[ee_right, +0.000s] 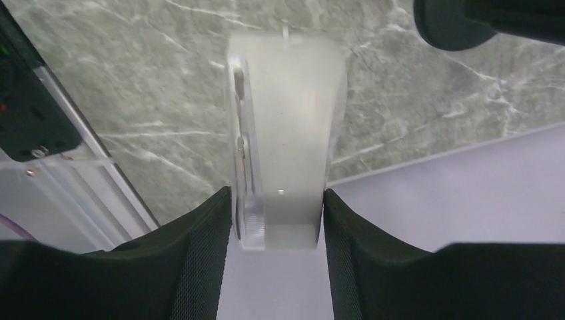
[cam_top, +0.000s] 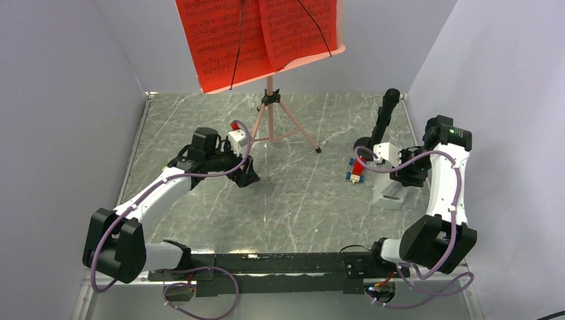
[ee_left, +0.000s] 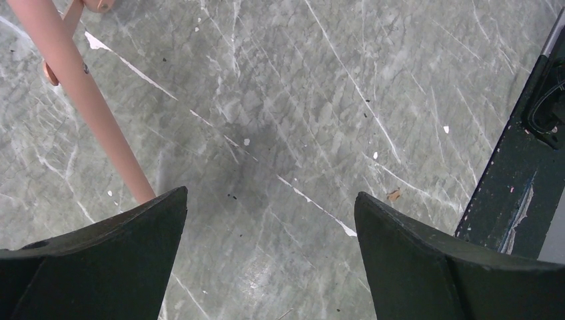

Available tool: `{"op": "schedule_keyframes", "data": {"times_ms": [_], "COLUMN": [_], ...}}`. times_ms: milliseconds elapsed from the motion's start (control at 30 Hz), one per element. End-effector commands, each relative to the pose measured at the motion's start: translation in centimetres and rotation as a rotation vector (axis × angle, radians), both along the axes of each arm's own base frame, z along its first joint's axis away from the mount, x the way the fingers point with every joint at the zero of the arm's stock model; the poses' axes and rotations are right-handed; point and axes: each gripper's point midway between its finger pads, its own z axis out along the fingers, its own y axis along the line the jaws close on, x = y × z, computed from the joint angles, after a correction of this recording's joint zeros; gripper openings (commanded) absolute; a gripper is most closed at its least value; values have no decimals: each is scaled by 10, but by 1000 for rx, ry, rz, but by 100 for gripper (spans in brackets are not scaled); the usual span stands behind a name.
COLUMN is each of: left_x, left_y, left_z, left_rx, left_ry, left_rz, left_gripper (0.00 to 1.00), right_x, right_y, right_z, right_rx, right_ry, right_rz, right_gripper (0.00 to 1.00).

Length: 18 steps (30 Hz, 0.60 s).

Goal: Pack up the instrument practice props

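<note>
The pink music stand (cam_top: 270, 113) stands at the back of the table on its tripod legs, with red sheet-music pages (cam_top: 233, 40) on its desk. My left gripper (cam_top: 250, 177) hangs open beside the stand's left leg. The left wrist view shows that pink leg (ee_left: 86, 113) just left of the open left gripper (ee_left: 270, 200), with bare table between the fingers. The white wedge-shaped metronome (cam_top: 388, 195) lies at the right, near the wall. My right gripper (ee_right: 276, 200) is shut on the metronome (ee_right: 286, 113), one finger against each side.
A small red toy car with blue wheels stands left of the right gripper. A black tube-shaped instrument (cam_top: 385, 117) stands upright behind it. Lilac walls close in the left, back and right sides. A black rail (cam_top: 266, 263) runs along the near edge.
</note>
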Motion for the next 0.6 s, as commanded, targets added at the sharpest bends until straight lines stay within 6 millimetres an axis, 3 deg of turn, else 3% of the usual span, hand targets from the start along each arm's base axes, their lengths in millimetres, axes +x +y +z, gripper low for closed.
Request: {"op": "schedule_keyframes", "data": {"times_ms": [0,233,300,433,567], "left_x": [8,6,6,8,16], "left_y": [-8,-8,-8,-7,-2], "left_z": [24,22,22,22,28], "left_rx": [-49,-51,-52,-43,-23], "left_ry": [-63,-58,-58,-66,-81], "left_rz": [-21,-22,-22,-17,36], "left_gripper": [99,99,99,99,99], "right_x": [21,37,41,54,63], "right_y": [-20,-38,-41,-51,-53], "right_z": [25,20,18,14,20], "right_rx": [-92,-155,-162,-199,-204], "right_ry": [-104,-126,-136,-185,-226], "right_rz": [68,86,81,35,11], "right_gripper": [0,0,11,49,73]}}
